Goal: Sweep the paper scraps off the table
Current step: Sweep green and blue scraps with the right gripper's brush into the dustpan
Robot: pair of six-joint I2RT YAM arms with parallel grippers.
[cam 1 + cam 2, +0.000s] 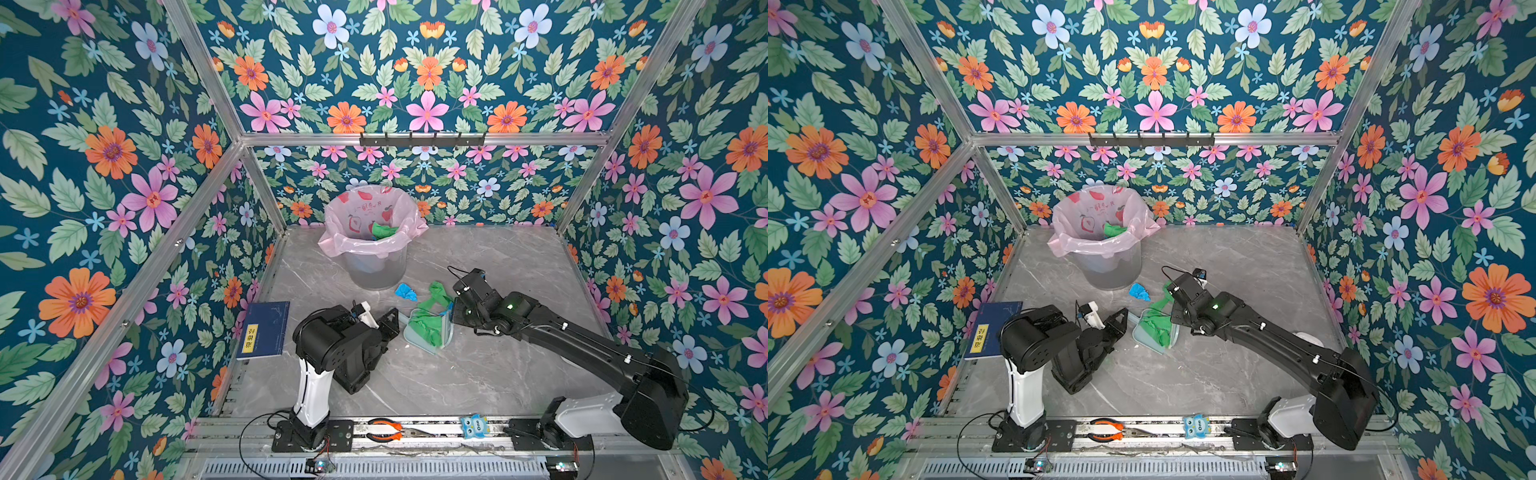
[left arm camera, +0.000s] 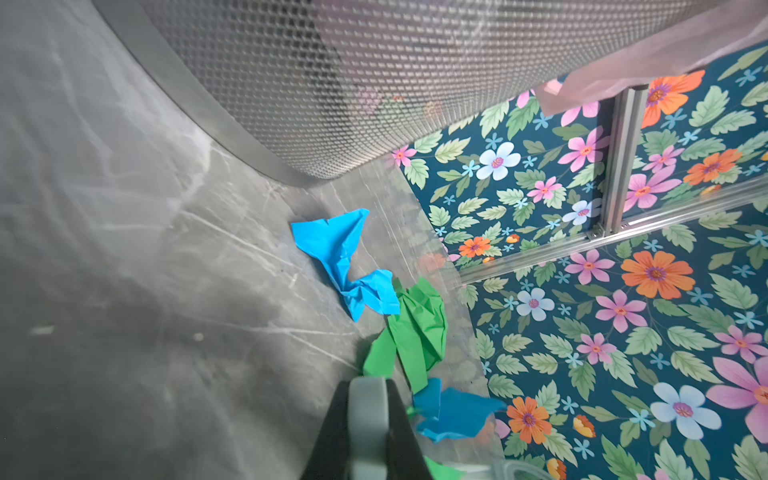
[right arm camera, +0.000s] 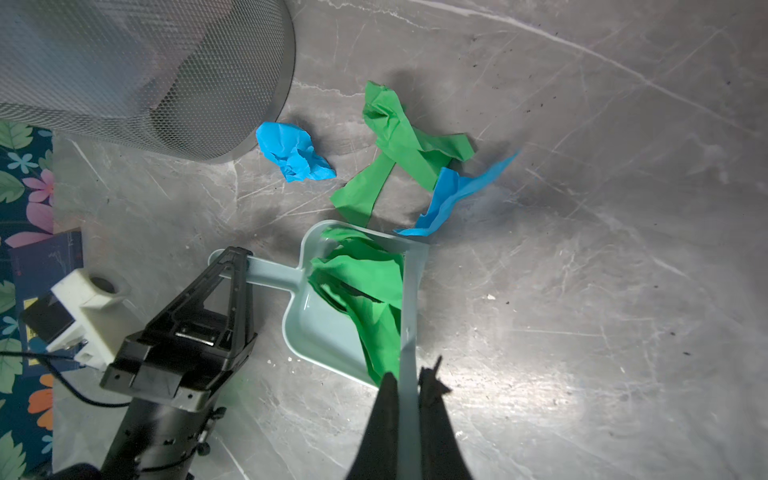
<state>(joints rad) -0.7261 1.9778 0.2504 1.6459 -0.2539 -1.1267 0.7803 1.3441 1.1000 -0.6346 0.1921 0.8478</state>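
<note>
Left gripper (image 3: 236, 259) clamps pale-teal plastic dustpan (image 3: 316, 332) by its handle, right gripper (image 3: 409, 374) a pale flat scraper (image 3: 411, 299); green and blue crumpled paper scraps (image 3: 399, 137) beside the dustpan, probably featherlight, need pushing, not pinching.

A: Ground tones?
B: Table (image 1: 498, 257) grey marble, veined white; walls (image 1: 104, 166) teal, printed with pink, orange and pale-blue flowers and green leaves; rails (image 1: 415, 139) silver.
A: Loose items?
B: Green scraps (image 3: 399, 133); blue scraps (image 3: 293, 151); dustpan (image 3: 316, 328) and scraper (image 3: 409, 299) pale aqua.
A: Periphery?
B: Bin (image 2: 374, 83) silver mesh, liner (image 1: 361, 216) pink with red fruit; book (image 1: 266, 328) navy, yellow label; pliers (image 1: 384, 430) orange-black; owl (image 1: 474, 426) blue, white eyes.
</note>
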